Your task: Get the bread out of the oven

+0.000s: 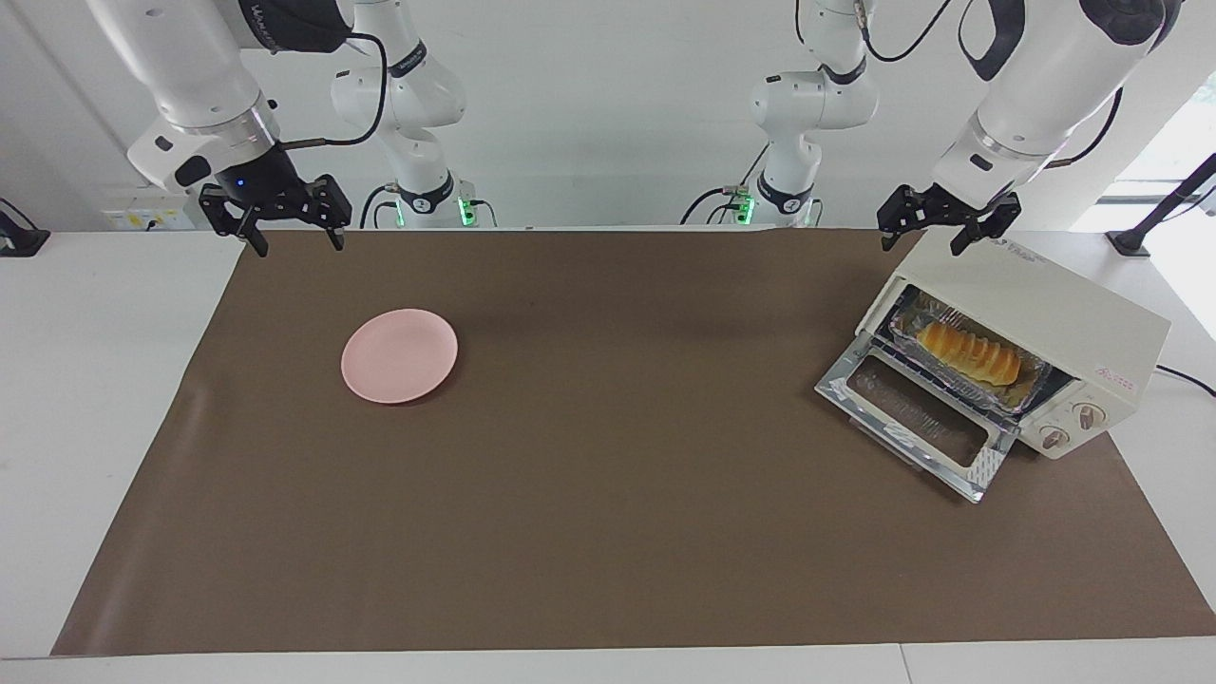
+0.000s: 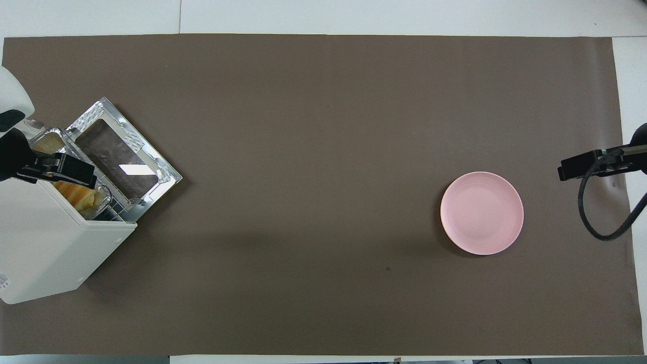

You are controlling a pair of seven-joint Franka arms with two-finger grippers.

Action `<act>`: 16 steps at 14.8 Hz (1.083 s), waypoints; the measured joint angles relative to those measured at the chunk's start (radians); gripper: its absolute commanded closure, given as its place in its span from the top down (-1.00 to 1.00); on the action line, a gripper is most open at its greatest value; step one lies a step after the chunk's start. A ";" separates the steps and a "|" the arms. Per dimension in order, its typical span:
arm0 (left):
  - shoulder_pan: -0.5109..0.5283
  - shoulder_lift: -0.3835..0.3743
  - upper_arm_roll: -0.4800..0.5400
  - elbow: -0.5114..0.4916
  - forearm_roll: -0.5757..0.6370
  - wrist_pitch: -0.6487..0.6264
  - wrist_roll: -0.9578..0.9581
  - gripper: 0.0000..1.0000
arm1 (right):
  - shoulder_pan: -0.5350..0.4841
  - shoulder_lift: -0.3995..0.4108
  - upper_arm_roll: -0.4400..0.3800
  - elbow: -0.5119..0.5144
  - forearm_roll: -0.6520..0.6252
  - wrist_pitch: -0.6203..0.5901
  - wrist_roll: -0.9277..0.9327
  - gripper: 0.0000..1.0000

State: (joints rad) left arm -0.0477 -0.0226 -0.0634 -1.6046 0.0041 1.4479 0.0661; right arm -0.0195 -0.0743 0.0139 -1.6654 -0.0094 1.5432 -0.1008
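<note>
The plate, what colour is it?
The plate is plain pink; the overhead view shows it best.

- Oven (image 1: 1035, 313): small grey print on the top panel by the corner nearest the robots; characters not legible.
- Oven: small red mark on the front face above the knobs; not legible.
- Right arm's upper link (image 1: 275, 28): light lettering on the black band; cannot be made out.
</note>
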 measured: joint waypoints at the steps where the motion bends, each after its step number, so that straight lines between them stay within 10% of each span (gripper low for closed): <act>1: 0.000 0.000 0.000 0.000 0.000 0.001 0.000 1.00 | 0.000 0.000 0.000 0.000 0.000 0.000 0.000 1.00; 16: 0.010 -0.002 0.017 0.004 0.002 0.059 -0.083 1.00 | 0.000 0.000 0.000 0.000 0.000 0.000 0.000 1.00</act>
State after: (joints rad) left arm -0.0382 -0.0250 -0.0468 -1.6004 0.0057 1.5073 -0.0164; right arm -0.0195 -0.0743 0.0139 -1.6654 -0.0094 1.5432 -0.1009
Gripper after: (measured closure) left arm 0.000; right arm 0.000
